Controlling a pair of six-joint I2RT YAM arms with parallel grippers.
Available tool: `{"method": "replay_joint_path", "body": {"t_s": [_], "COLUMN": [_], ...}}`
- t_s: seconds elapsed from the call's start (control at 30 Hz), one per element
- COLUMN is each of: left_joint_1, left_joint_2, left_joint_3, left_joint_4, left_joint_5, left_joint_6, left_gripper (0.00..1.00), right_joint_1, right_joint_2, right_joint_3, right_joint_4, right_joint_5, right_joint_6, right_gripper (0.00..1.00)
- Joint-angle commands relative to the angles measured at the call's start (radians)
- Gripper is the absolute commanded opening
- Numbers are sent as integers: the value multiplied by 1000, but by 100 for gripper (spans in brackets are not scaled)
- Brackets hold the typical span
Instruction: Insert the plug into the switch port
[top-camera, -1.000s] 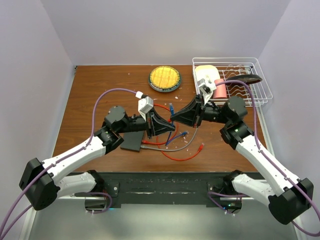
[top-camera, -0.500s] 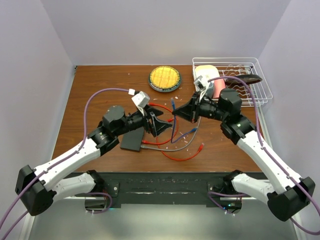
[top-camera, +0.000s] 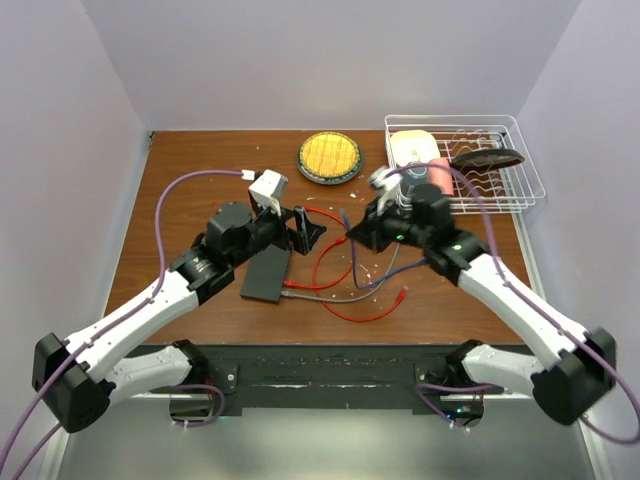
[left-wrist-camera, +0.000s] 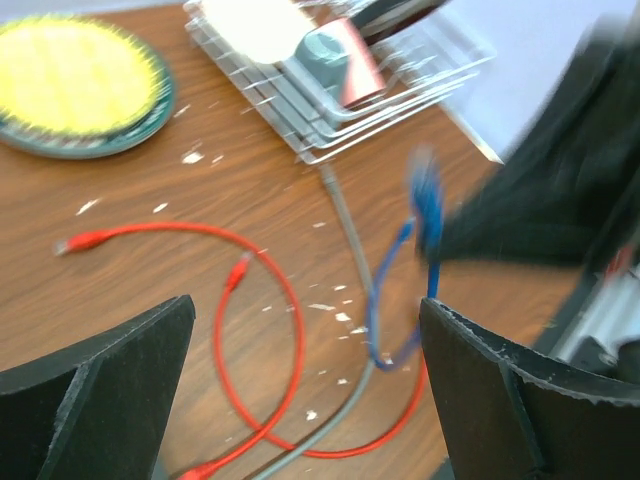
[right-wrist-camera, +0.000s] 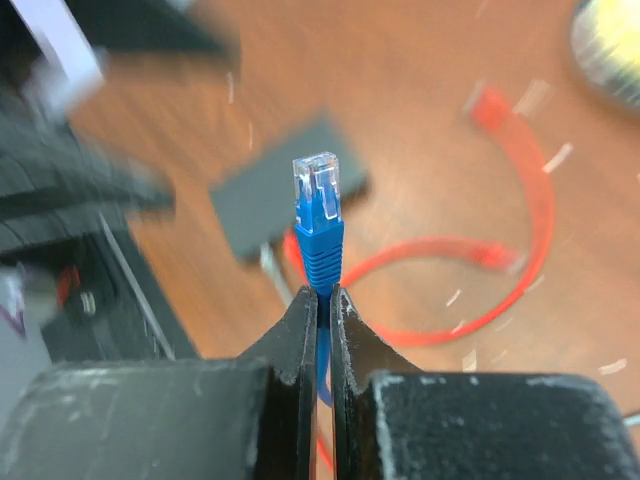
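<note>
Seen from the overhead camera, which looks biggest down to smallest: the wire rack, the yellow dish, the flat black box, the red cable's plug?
1. wire rack
2. yellow dish and switch: too alike in size to rank
3. red plug

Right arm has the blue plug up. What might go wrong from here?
The right gripper pinches only the bottom of the blue plug, at its boot, so the tip may tilt when pushed. The left gripper is open and off the switch, which could slide on contact. Loose loops of red cable nearby may snag.
</note>
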Motion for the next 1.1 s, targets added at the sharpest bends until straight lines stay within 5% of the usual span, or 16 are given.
{"method": "replay_joint_path", "body": {"t_s": [0.0, 0.23, 1.07], "left_joint_1": [76, 111, 111], "left_joint_2": [52, 91, 306], "left_joint_3": [42, 20, -49], "left_joint_4": [-67, -59, 139], "left_joint_5": [-39, 34, 332], "left_joint_6": [-54, -95, -238], "left_gripper": [100, 98, 43], "right_joint_1": [161, 270, 289], "right_joint_2": [112, 212, 172], "right_joint_3": [-65, -139, -143], "right_joint_4": [33, 168, 199], "right_joint_5": [148, 273, 330], "right_joint_6": [-34, 3, 55], "right_gripper": [0, 0, 0]}}
